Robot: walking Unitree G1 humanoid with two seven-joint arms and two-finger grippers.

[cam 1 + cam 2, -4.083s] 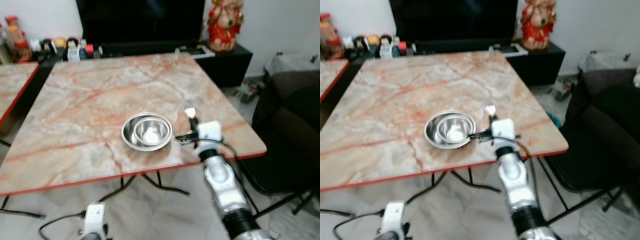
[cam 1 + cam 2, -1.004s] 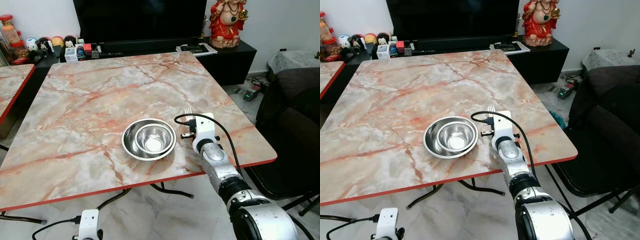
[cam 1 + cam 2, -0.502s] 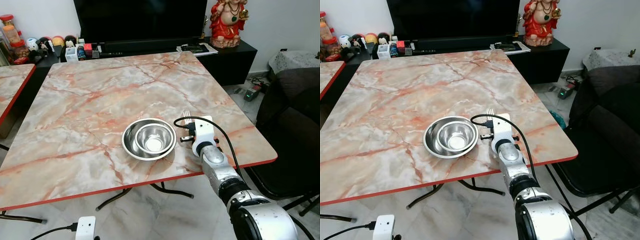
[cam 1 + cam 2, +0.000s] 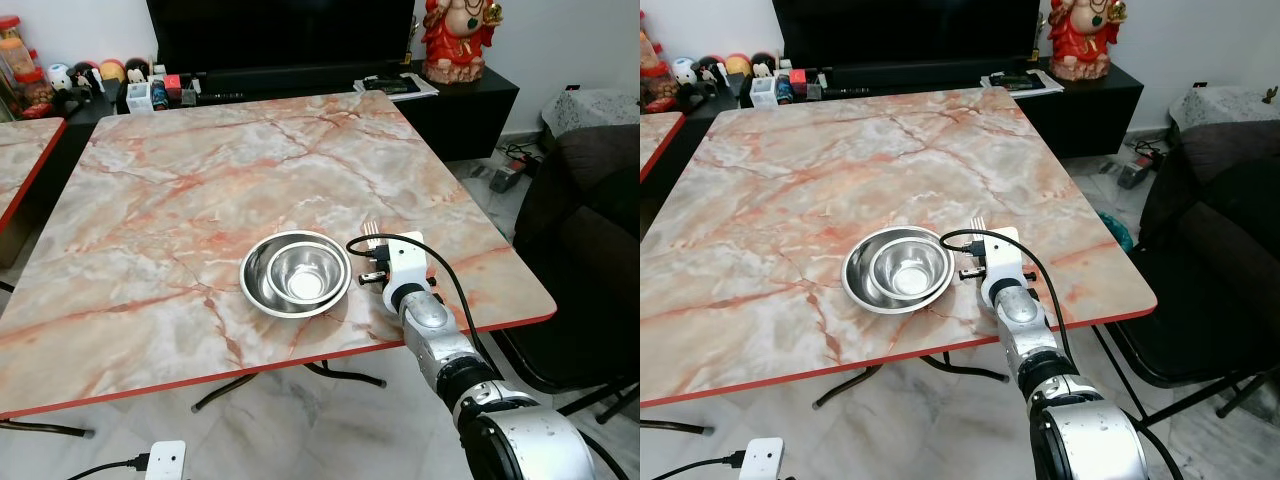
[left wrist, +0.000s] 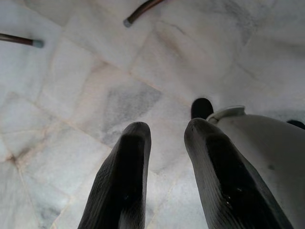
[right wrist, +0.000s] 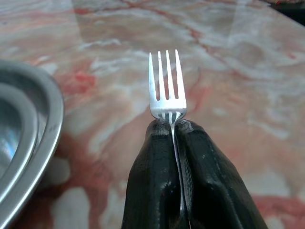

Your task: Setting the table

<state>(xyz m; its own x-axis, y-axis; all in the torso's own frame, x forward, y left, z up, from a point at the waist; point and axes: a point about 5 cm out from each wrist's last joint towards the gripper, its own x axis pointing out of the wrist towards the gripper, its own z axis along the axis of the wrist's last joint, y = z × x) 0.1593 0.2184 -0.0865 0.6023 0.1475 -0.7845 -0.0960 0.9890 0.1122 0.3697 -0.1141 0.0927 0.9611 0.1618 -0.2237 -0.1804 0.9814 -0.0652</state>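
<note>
My right gripper [image 6: 174, 131] is clamped on a fork [image 6: 167, 90], with both black fingers [image 6: 152, 176] pressed flat against the handle and the tines projecting straight ahead. In the head view the fork sits low over the marble table [image 4: 200, 190], just beside the steel plate [image 4: 252, 290] at its 3 o'clock, tines toward 12 o'clock. A smaller steel bowl [image 4: 305, 275] rests inside the plate. I cannot tell whether the fork already touches the tabletop.

Procedure for the step in hand, as I judge it: place the fork beside the plate.
1. Keep the handle parallel to the plate's right rim, apart from it, so metal does not strike metal.
2. Lower until the fork lies flat on the marble before releasing.
3. Part the fingers only slightly, then withdraw toward 6 o'clock along the handle line, so that the fork is not dragged or spun.
4. Watch the table's near red edge; the handle end should remain fully on the surface.

My left gripper [image 5: 164, 160] hangs idle over the tiled floor [image 5: 71, 86], fingers slightly parted and holding nothing.
</note>
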